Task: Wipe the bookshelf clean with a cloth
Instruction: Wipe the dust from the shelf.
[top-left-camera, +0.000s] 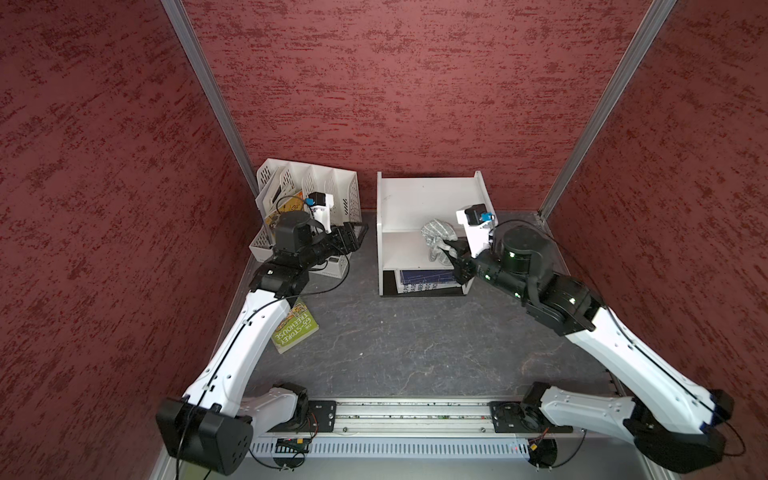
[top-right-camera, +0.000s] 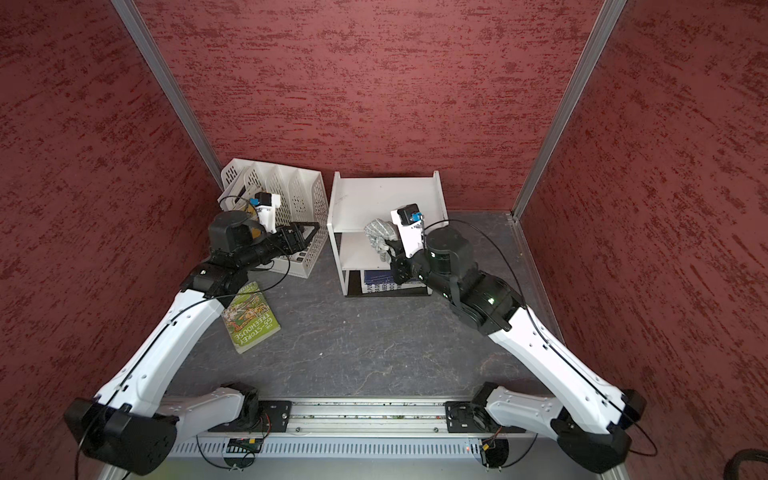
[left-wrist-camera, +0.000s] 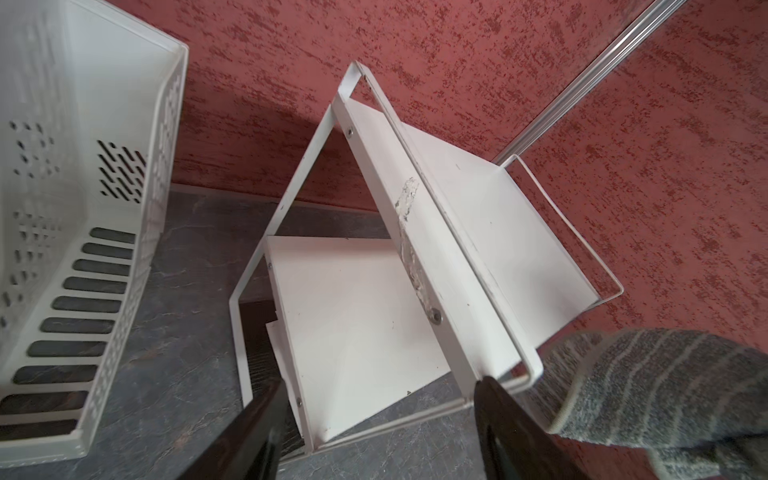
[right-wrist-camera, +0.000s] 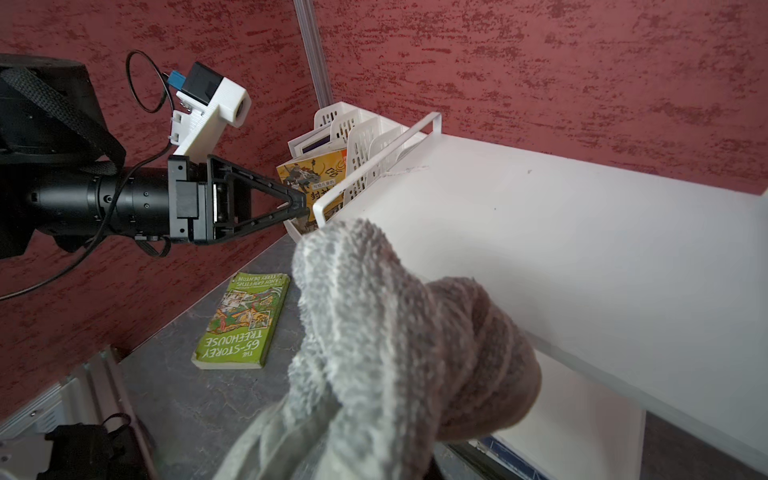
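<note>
The white bookshelf (top-left-camera: 415, 199) (top-right-camera: 374, 199) stands against the back wall. My right gripper (top-left-camera: 449, 246) (top-right-camera: 391, 249) is shut on the bunched grey-and-white striped cloth (top-left-camera: 435, 235) (top-right-camera: 377, 233), at the front edge of the shelf's upper board. In the right wrist view the cloth (right-wrist-camera: 395, 332) hides the jaws and lies against the board (right-wrist-camera: 582, 228). My left gripper (top-left-camera: 356, 233) (top-right-camera: 311, 232) (left-wrist-camera: 382, 386) is open and empty, between the file rack and the shelf's left side. Its wrist view shows the shelf frame (left-wrist-camera: 519, 232) and the cloth (left-wrist-camera: 656, 374).
A white perforated file rack (top-left-camera: 328, 183) (top-right-camera: 299, 187) (left-wrist-camera: 83, 208) with books stands at the back left. A green paperback (top-left-camera: 296, 328) (top-right-camera: 249, 318) (right-wrist-camera: 241, 324) lies on the dark floor under my left arm. A blue book (top-left-camera: 424, 279) lies on the shelf's lowest tier.
</note>
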